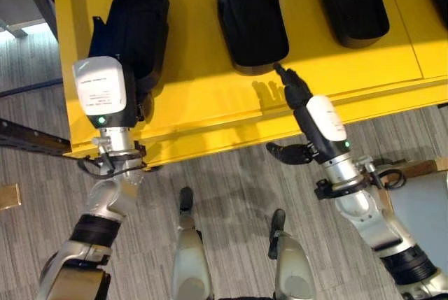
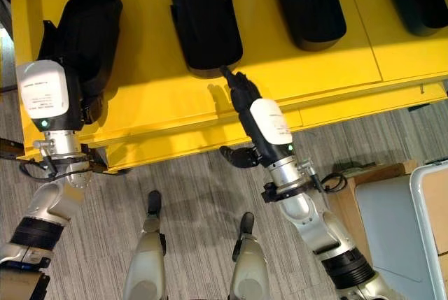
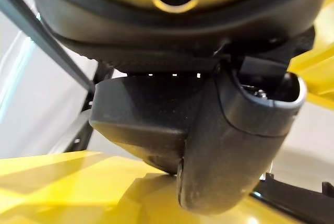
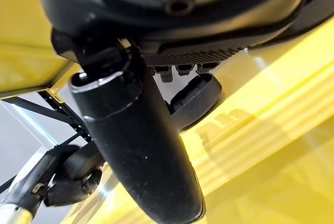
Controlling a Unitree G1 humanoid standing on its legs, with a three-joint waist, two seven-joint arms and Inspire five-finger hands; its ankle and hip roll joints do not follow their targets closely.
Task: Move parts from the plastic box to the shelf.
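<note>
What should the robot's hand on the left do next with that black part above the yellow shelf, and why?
Probably keep hold of it and lower it onto the yellow shelf. The black part it holds is still above the yellow shelf, not yet in a row with the other black parts. Its fingers are closed. The right hand stretches straight out, holding nothing.

arms: silver-grey, black cuffs | wrists: white housings, green lights | hands: dark
</note>
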